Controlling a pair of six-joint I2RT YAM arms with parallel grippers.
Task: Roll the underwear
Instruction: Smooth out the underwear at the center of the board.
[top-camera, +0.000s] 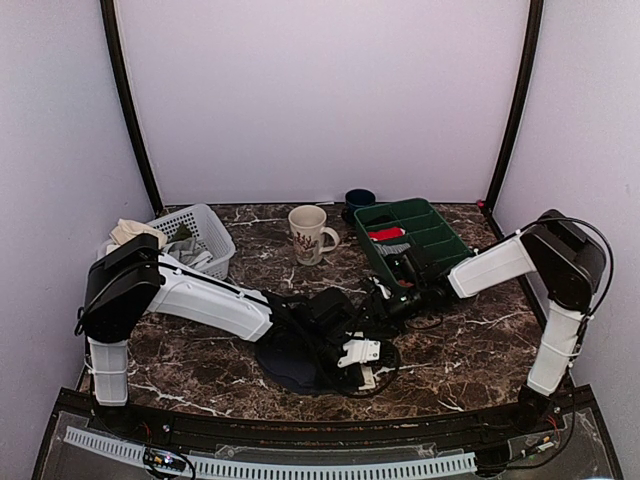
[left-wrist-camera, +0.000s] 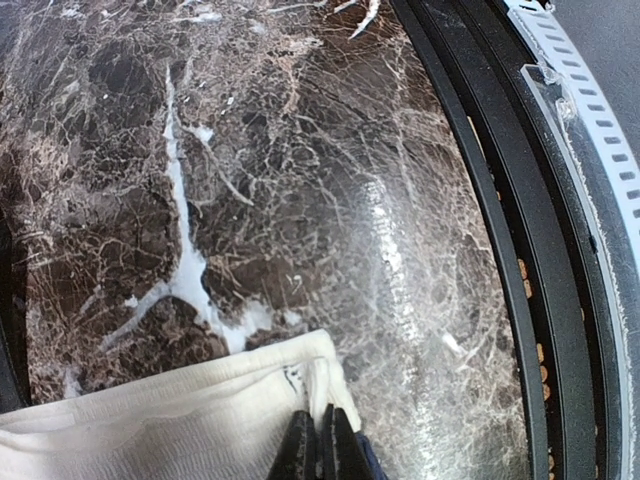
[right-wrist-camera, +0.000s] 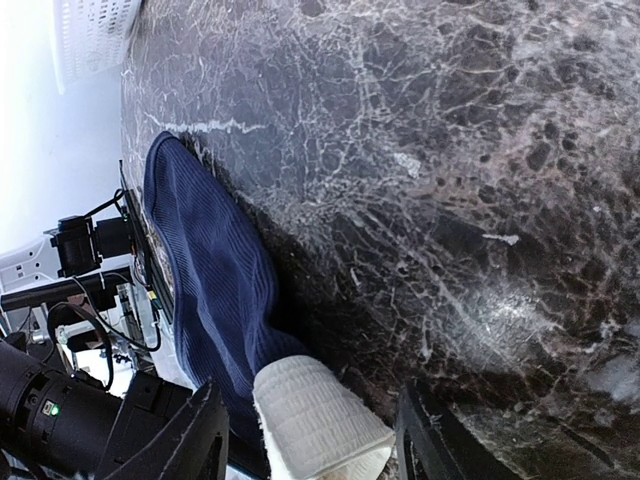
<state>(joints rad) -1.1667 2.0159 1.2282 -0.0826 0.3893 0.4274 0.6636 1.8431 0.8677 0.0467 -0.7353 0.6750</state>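
The underwear (top-camera: 298, 362) is a dark navy cloth lying on the marble table near the front middle, with its cream-white waistband (left-wrist-camera: 170, 420) at the right end. My left gripper (left-wrist-camera: 320, 445) is shut on a corner of that waistband; in the top view it (top-camera: 365, 362) sits at the cloth's right edge. My right gripper (right-wrist-camera: 310, 435) reaches in from the right (top-camera: 388, 303), open. A folded end of the waistband (right-wrist-camera: 320, 415) lies between its two fingers (right-wrist-camera: 205, 430) with gaps on both sides. The navy cloth (right-wrist-camera: 210, 270) stretches away behind it.
A white basket (top-camera: 195, 240) stands at the back left, and a cream mug (top-camera: 308, 233) at the back middle. Behind the mug is a dark blue cup (top-camera: 359, 199). A green tray (top-camera: 440, 232) with small rolled bundles is at the back right. The black front rail (left-wrist-camera: 520, 200) runs close to the left gripper.
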